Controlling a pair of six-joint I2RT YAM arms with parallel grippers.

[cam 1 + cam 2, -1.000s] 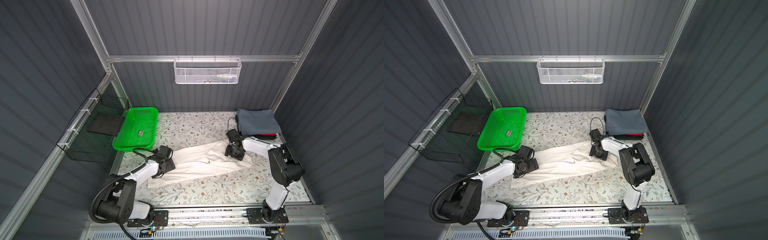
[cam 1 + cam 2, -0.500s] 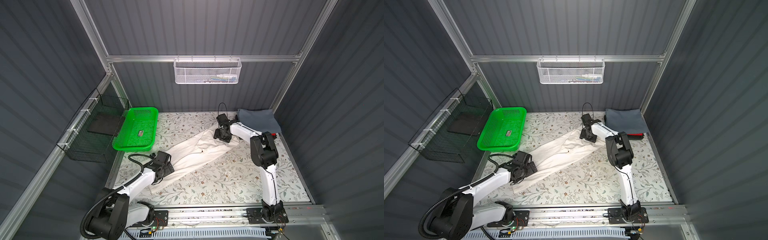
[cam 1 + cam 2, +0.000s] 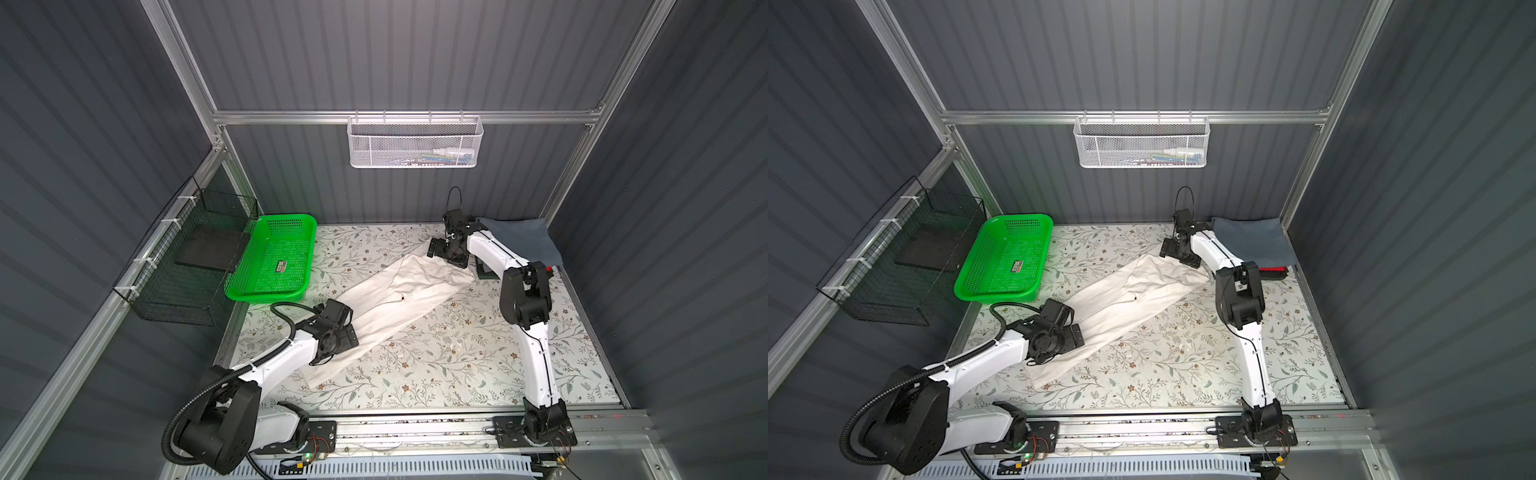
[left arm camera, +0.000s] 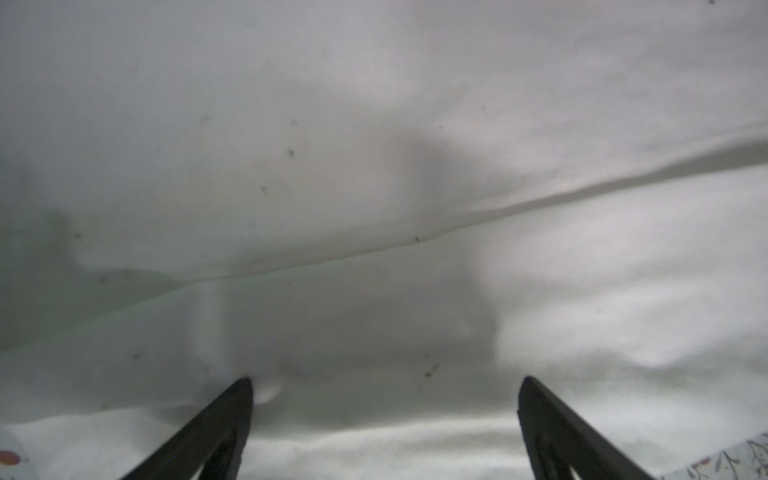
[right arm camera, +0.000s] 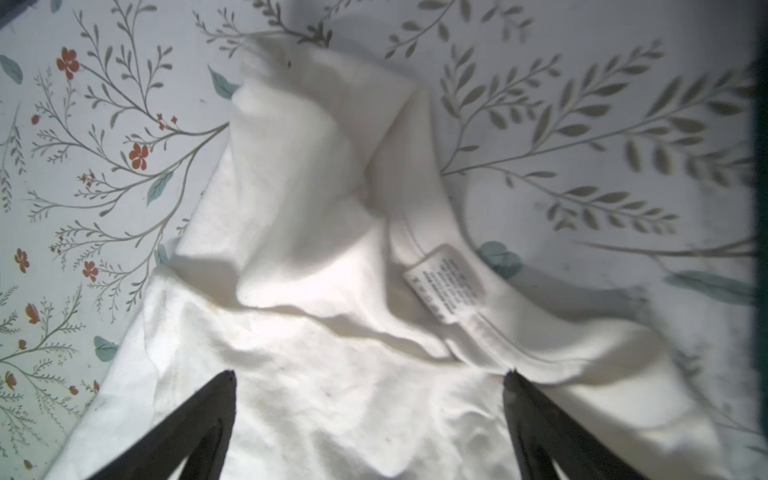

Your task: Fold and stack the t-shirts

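A cream-white t-shirt (image 3: 399,299) (image 3: 1125,299) lies as a long narrow strip, running diagonally from the front left to the back right of the floral table cover. My left gripper (image 3: 338,336) (image 3: 1065,332) stands open over its front-left end, and white cloth (image 4: 374,187) fills the left wrist view between the spread fingers (image 4: 384,382). My right gripper (image 3: 446,253) (image 3: 1177,251) is open above the collar end, where the care label (image 5: 444,282) shows beyond the jaws (image 5: 370,374). A folded slate grey-blue t-shirt (image 3: 519,241) tops a stack at the back right, with a red edge (image 3: 1273,270) under it.
A green plastic basket (image 3: 270,257) sits at the back left, with a black wire basket (image 3: 191,257) hanging on the left wall beside it. A white mesh basket (image 3: 415,141) hangs on the back wall. The floral table cover (image 3: 457,353) shows at the front right.
My right gripper swung toward the back with the collar end, turning the white t-shirt into a diagonal, then opened and let it go. My left gripper barely moved.
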